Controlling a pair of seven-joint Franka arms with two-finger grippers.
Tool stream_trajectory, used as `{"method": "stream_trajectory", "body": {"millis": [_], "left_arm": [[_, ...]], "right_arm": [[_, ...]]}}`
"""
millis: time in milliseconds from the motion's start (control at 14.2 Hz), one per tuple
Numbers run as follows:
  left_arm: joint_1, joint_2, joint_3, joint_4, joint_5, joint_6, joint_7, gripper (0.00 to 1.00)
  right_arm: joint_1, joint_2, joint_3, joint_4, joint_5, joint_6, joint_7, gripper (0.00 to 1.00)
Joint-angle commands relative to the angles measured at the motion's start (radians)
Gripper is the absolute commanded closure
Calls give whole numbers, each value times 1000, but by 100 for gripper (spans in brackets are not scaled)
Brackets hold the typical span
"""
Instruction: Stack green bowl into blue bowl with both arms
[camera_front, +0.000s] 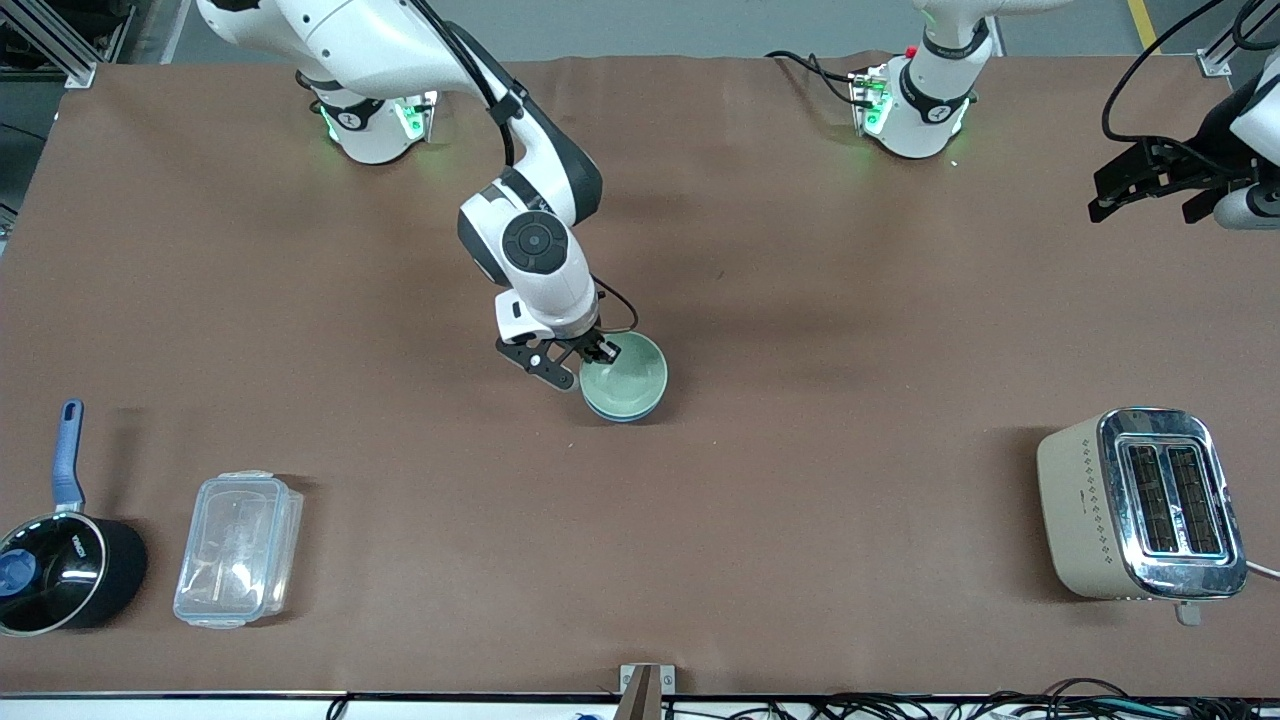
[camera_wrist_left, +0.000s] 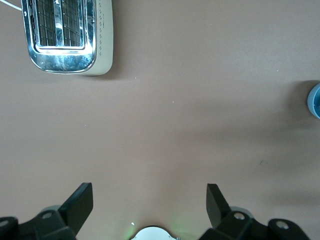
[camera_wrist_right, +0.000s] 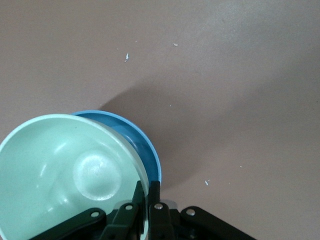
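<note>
1. Spanning the whole scene, the brown table (camera_front: 800, 300) carries both arms; the right arm reaches to its middle, while the left arm waits, folded up at its own end of the table.
2. Standing well apart from the work are a toaster (camera_front: 1140, 505) toward the left arm's end, and a clear plastic container (camera_front: 238, 548) and a black saucepan (camera_front: 60, 575) toward the right arm's end, all nearer to the front camera than the bowls.
3. At the table's middle, the green bowl (camera_front: 626, 377) sits inside the blue bowl (camera_front: 622, 411); in the right wrist view the green bowl (camera_wrist_right: 65, 172) looks tilted and shifted off centre, so a crescent of the blue bowl (camera_wrist_right: 142, 145) shows along one side only.
4. The right gripper (camera_front: 590, 356) is closed on the green bowl's rim at the side facing the right arm's base, one finger (camera_wrist_right: 154, 200) outside the wall and the other inside it.
5. That is the relation that counts: the bowl hangs off the pinched rim away from the gripper, so I judge it will settle level only when the fingers let go and lift straight up.
6. The left gripper (camera_front: 1150, 190) hovers over its own end of the table, fingers (camera_wrist_left: 80, 202) spread wide and holding nothing; the right arm is plainly the nearer one.
</note>
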Motion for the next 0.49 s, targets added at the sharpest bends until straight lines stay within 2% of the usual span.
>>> {"method": "stream_trajectory", "body": {"millis": [0,281,352,422], "left_arm": [[-5,-5,2,8,18,-1,20,0],[0,-3,4,24,15,1,21,0],[1,-3,4,27,15,1,21,0],[0,-5,4,28,15,1,23,0]], "right_arm": [[5,10,-3,-4,-36,4,35,98],[7,22,-1,-2,-39,7,35,97],[5,24,-1,1,-39,6,35,85],[2,24,-1,4,-39,3,32,43]]}}
